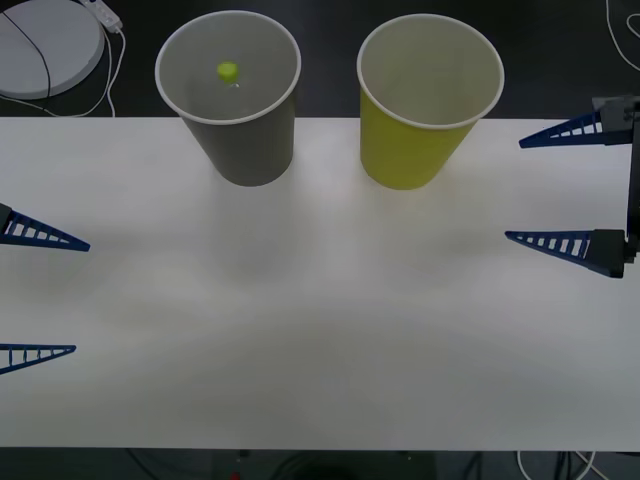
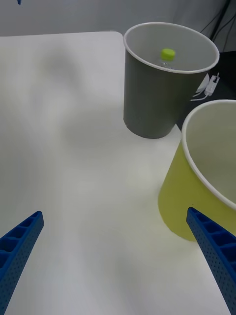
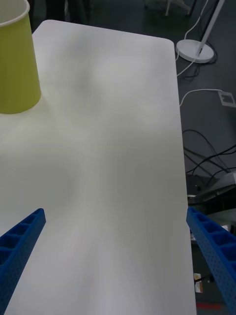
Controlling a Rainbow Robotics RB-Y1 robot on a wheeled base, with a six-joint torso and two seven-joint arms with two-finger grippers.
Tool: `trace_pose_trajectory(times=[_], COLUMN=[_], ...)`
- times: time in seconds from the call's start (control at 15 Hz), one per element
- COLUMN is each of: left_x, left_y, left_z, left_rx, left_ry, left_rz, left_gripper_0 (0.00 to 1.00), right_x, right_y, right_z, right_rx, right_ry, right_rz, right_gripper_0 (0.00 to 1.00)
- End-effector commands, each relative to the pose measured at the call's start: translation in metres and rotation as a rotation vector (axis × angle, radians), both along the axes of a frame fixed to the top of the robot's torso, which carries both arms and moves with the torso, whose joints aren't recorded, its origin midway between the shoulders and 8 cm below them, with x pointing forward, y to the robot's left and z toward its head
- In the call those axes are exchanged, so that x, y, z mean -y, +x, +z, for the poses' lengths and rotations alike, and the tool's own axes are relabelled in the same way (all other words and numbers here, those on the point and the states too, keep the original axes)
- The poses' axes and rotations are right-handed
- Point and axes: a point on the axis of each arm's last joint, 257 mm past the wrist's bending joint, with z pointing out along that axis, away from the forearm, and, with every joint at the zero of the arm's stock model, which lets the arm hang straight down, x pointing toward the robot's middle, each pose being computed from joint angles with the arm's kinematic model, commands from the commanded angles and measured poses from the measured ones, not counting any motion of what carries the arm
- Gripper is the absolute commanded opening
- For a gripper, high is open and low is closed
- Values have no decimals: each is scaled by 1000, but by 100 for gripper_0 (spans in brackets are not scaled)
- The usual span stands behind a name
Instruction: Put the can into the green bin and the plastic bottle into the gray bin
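Bottle cap [image 1: 227, 70], lime green, shows inside the gray bin [image 1: 245, 140] at the table's [image 1: 320, 300] far edge; the plastic bottle [image 2: 167, 55] stands in that cup. The green bin [image 1: 410, 150] stands beside it, apart. The left gripper [image 1: 40, 295] hovers at the left edge, fingers spread and holding nothing. The right gripper [image 1: 565, 185] hovers at the right edge, likewise spread and holding nothing.

Two bins at the table's far edge, grippers out at the sides.
I see the gray bin [image 1: 232, 95] upper left of centre with the plastic bottle [image 1: 227, 71] inside, the green bin [image 1: 425, 100] just right of it, left gripper [image 1: 40, 295] at the left edge, right gripper [image 1: 560, 190] at the right edge, both spread wide.
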Motion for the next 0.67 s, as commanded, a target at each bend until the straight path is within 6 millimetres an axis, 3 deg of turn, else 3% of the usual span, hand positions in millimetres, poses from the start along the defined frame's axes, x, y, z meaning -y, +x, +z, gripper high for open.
trace_pose_trajectory(times=[0.07,0.67], left_x=[0,0], left_y=[0,0], left_z=[0,0], left_rx=[0,0], left_ry=[0,0], left_rz=[0,0], left_gripper_0=[100,100], right_x=[5,12], right_y=[-5,-19], right_z=[-7,-26], right_rx=[-6,-12], right_ry=[-7,-31], right_rz=[-3,22], right_gripper_0=[100,100])
